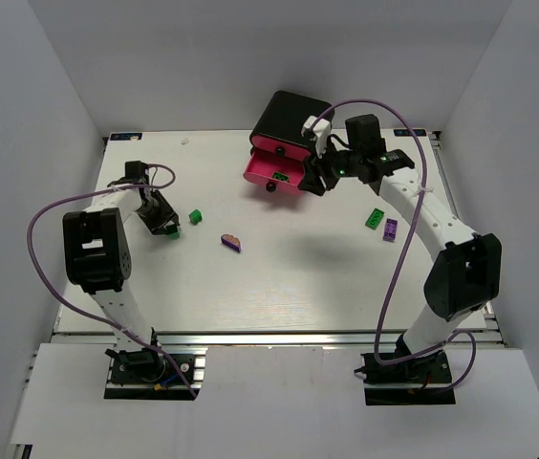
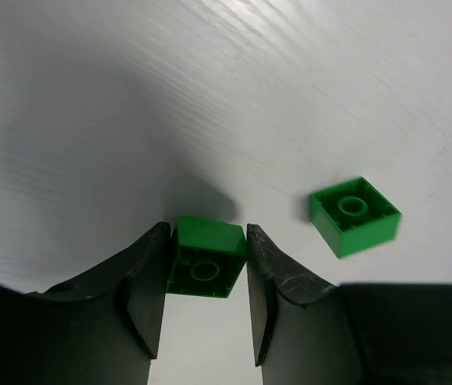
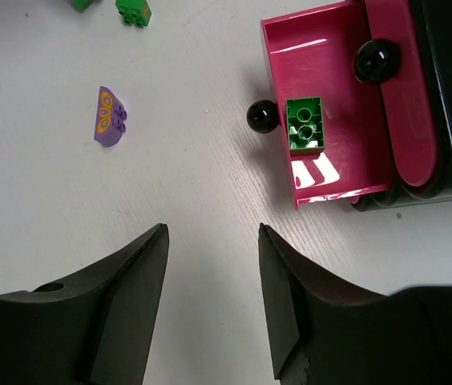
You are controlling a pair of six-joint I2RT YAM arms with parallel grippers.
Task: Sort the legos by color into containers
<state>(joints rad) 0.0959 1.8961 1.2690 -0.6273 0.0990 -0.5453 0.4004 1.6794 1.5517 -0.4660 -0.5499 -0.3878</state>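
Brick point(image 2: 204, 261) pinched in left end effector point(image 2: 207, 237), right end effector point(image 3: 212, 233) parted, empty, beside open drawer point(image 3: 342, 96)

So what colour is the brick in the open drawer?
Green; the brick shows best in the right wrist view.

Legible text: none found in any view.
Open drawer point(image 3: 322, 48): plain magenta surface; no label or number made out.
Black box point(image 1: 293, 113): no brand mark made out.
First green brick point(image 2: 203, 257): stud tops too blurred for any lettering to be read.
Second green brick point(image 2: 354, 215): same finding.
Drawer brick point(image 3: 304, 124): studs too small to be read.
Purple brick point(image 3: 110, 116): yellow-orange oval print recorded on the face; no letters or digits.
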